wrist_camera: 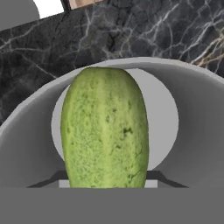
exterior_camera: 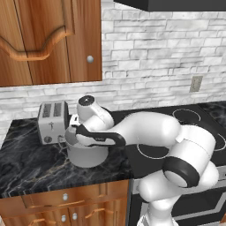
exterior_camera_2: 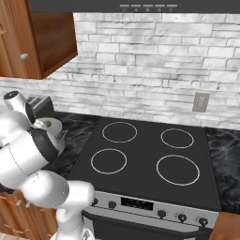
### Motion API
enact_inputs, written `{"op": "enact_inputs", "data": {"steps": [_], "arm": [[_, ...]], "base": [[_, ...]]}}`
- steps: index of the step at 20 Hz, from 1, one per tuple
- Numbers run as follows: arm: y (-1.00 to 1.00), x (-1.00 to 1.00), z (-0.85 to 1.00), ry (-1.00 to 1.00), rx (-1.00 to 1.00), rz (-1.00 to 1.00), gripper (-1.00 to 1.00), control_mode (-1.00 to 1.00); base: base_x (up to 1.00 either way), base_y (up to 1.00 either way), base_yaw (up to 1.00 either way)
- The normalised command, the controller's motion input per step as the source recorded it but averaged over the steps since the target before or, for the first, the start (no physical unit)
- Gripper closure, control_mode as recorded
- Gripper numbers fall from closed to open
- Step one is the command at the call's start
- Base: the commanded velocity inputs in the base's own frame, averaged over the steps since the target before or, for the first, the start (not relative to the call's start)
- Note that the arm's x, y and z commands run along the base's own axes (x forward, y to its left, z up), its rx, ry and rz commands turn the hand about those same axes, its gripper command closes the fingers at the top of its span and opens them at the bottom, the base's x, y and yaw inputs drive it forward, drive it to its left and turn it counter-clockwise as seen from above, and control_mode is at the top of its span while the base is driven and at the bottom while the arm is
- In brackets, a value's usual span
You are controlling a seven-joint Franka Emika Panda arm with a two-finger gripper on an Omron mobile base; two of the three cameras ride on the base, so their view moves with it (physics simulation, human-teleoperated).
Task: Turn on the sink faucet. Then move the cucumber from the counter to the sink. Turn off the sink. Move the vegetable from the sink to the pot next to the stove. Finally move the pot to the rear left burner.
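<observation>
Here you have the end effector (wrist_camera: 107,186) clamped on the cucumber (wrist_camera: 105,131), its two dark tips showing at either side of the vegetable's lower end in the hand view. The cucumber hangs over the open mouth of the pot (exterior_camera: 86,154), with the pot's grey wall curving around it and the flat pale floor visible behind it; you cannot tell from these pictures whether its far end touches that floor. From the left base view, the pot stands on the black marble tabletop (exterior_camera: 31,163), just in front of the silver toaster (exterior_camera: 52,122) and just to the left of the stove (exterior_camera: 176,128), with the white arm bent low over its rim. In the right base view you see the cucumber's green end (exterior_camera_2: 47,123) peeking above the pot beside the arm. The stove's four ringed burners (exterior_camera_2: 119,131) lie to the right of the pot, all bare.
</observation>
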Motion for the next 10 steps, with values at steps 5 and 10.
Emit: {"op": "enact_inputs", "data": {"steps": [5, 10], "arm": [[0.00, 0.06, -0.11, 0.02, 0.00, 0.00, 1.00, -1.00], [0.00, 0.06, -0.20, 0.01, 0.00, 0.00, 1.00, -1.00]], "base": [[0.00, 0.00, 0.00], [0.00, 0.00, 0.00]]}}
